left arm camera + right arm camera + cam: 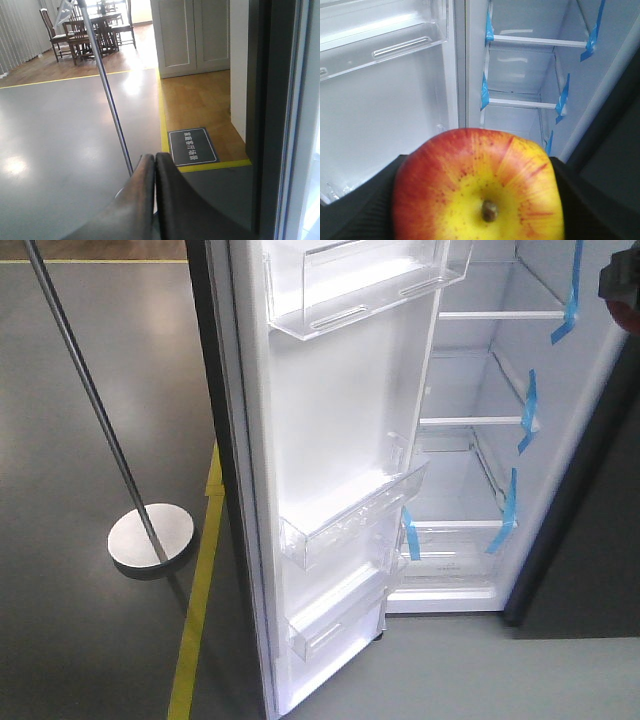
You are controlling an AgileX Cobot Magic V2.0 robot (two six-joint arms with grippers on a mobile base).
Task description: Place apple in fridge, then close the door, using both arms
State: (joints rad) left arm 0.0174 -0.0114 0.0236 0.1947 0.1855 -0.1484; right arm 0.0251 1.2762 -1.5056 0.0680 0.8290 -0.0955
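Sitting clamped in the right gripper (480,212), the apple (479,182) faces the open fridge (520,72).

Door (335,440) left of fridge (470,465)

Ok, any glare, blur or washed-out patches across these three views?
Front view: the door interior is washed out and soft. Left wrist view: bright glare on the floor; the left gripper is dark. Right wrist view: the apple is sharp, the fridge bright.

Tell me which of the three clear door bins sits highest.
The top bin, at the upper edge of the front view on the door; the middle bin and the bottom bin hang far lower, close together.
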